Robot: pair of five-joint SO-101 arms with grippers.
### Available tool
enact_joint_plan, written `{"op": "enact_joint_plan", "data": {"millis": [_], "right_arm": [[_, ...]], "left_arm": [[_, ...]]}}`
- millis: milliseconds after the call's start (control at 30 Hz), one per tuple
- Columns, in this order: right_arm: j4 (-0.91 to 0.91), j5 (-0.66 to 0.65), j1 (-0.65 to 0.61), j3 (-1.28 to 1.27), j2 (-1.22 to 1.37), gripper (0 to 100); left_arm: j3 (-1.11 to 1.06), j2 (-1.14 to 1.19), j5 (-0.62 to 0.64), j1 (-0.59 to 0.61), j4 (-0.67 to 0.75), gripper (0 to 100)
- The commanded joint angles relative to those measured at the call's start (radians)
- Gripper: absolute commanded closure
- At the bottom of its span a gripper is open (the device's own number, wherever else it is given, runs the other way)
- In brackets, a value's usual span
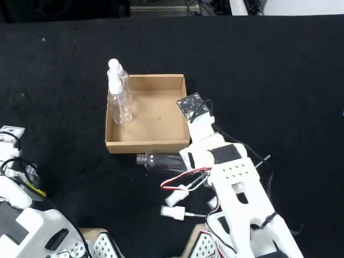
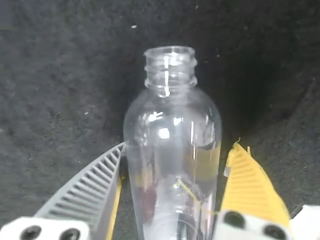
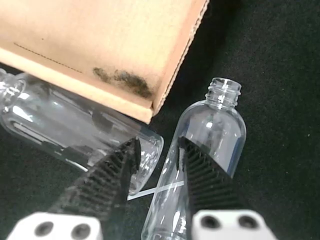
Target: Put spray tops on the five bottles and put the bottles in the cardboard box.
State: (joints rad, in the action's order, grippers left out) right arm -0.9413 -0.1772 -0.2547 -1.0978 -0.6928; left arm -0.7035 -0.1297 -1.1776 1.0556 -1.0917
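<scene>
Left side: my left fingers (image 2: 250,185), one grey and one yellow, stand open on either side of a clear uncapped bottle (image 2: 172,145). Its neck points away from the wrist, over the black bench (image 2: 55,75). In the high view this sits at the near left corner.

Right side: my right fingers (image 3: 205,180) stand narrowly apart just off the front right corner of the cardboard box (image 3: 110,45). They grip nothing (one finger lies across the body of a loose bottle (image 3: 217,125) with a bare neck). A second loose bottle (image 3: 60,120) lies on its side close along the box's front wall, its base next to the other finger.

Box contents: two capped bottles (image 1: 119,99) stand upright against the left wall.

Surroundings: two spray tops (image 1: 176,196) lie on the bench beside my right arm (image 1: 236,183), near its red and white wires and well apart from the box.
</scene>
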Motion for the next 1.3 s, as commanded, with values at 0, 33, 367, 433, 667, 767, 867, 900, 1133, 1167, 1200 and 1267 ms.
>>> {"op": "enact_joint_plan", "data": {"millis": [0, 33, 367, 433, 667, 767, 867, 900, 1133, 1167, 1200, 1267], "right_arm": [[0.005, 0.003, -0.011, 0.002, -0.028, 89.2], [0.005, 0.003, -0.011, 0.002, -0.028, 89.2], [0.005, -0.002, -0.011, 0.004, -0.03, 89.2], [0.002, -0.002, -0.011, 0.001, -0.048, 89.2], [-0.13, -0.002, -0.011, 0.004, -0.236, 89.0], [-0.18, -0.003, -0.011, 0.018, -0.3, 89.0], [-0.288, -0.055, -0.014, 0.104, -0.312, 89.0], [-0.334, -0.091, -0.015, 0.143, -0.306, 89.0], [-0.632, -0.362, -0.018, 0.378, -0.263, 89.0], [-0.666, -0.399, -0.021, 0.4, -0.263, 89.0], [-0.694, -0.428, -0.034, 0.415, -0.263, 89.0], [-0.746, -0.457, -0.091, 0.43, -0.26, 88.9]], "left_arm": [[0.007, -0.035, -0.006, -0.015, -0.002, 83], [0.007, -0.035, -0.005, -0.015, -0.003, 88], [0.019, -0.051, 0.23, -0.03, -0.051, 97], [0.008, -0.094, 0.278, -0.028, -0.055, 97], [-0.053, -0.333, 0.54, -0.047, -0.058, 97], [-0.058, -0.394, 0.703, -0.088, -0.063, 97], [-0.047, -0.436, 0.853, -0.12, -0.037, 97], [-0.047, -0.45, 0.898, -0.131, -0.023, 97], [-0.085, -0.609, 1.025, -0.14, 0.044, 97], [-0.099, -0.629, 1.046, -0.148, 0.057, 97], [-0.11, -0.64, 1.069, -0.157, 0.072, 97], [-0.134, -0.66, 1.14, -0.197, 0.104, 97]]}}
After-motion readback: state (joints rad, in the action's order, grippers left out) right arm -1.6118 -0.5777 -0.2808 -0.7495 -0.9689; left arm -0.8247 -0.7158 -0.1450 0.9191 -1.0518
